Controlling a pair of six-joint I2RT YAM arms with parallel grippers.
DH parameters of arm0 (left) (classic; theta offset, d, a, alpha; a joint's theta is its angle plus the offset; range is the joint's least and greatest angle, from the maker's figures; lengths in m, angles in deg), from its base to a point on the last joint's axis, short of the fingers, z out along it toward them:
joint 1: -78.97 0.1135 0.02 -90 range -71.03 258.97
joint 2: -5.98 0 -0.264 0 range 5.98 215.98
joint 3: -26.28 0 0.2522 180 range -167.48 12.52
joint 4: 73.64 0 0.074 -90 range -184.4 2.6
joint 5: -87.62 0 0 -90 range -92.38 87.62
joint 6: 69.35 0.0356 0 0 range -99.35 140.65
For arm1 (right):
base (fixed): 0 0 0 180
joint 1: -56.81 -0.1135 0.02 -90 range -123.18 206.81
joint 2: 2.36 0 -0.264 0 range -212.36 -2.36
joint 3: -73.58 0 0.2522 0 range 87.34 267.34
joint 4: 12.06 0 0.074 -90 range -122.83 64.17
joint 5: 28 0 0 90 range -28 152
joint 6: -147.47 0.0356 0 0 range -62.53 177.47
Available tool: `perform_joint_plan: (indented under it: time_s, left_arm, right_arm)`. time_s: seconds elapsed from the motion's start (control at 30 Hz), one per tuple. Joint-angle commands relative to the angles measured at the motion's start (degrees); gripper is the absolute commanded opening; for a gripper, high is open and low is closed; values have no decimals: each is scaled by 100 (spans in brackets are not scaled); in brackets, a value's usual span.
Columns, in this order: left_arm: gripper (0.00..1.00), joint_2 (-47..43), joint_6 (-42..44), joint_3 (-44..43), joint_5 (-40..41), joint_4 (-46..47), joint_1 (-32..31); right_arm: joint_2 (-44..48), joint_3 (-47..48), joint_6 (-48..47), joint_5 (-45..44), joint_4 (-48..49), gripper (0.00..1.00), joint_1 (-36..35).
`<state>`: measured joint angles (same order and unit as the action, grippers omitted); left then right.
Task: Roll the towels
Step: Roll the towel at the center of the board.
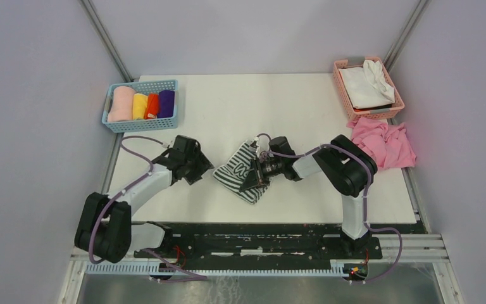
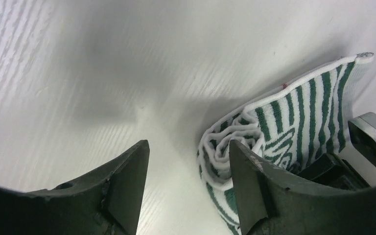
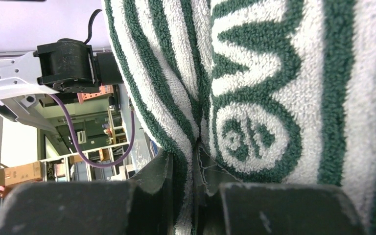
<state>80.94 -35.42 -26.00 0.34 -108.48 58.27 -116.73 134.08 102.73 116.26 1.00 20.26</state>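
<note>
The green-and-white striped towel (image 1: 239, 170) lies partly rolled at the table's middle front. In the left wrist view its rolled end (image 2: 235, 142) shows as a spiral just past my right finger. My left gripper (image 1: 207, 170) is open and empty just left of the towel; its gap (image 2: 188, 161) holds only bare table. My right gripper (image 1: 255, 177) is shut on the striped towel, with a fold of it pinched between the fingers (image 3: 194, 166). A purple roll (image 1: 166, 103) sits in the blue basket; I cannot tell if it is the purple cloth.
A blue basket (image 1: 140, 123) at the back left holds pink, yellow, orange and purple rolls. A pink basket (image 1: 353, 111) at the back right holds a white cloth (image 1: 367, 85). A crumpled pink cloth (image 1: 385, 142) lies on the table below it.
</note>
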Motion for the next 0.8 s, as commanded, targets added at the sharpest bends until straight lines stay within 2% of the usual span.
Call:
perform_joint_plan:
  time_s: [0.0,0.2,0.37,0.6,0.77]
  left_arm:
    - [71,-778,6,463,-23,187,63]
    - [85,-2152,-119,1366,-541,821,58]
    - [89,-2747,-482,2149,-1157,1932,58]
    - [88,-1977,-607,2437,-1540,3003,-81]
    - [83,-1308,-708,2434,-1513,3759,-200]
  right_arm:
    - [-424,-286,-27,-367,-476,1,63]
    - [-605,-446,266,-207,-43,0,222]
    - [-796,-487,361,-162,79,1,291]
    - [-799,-506,363,-198,85,1,313]
    - [-761,-508,308,-214,4,0,315]
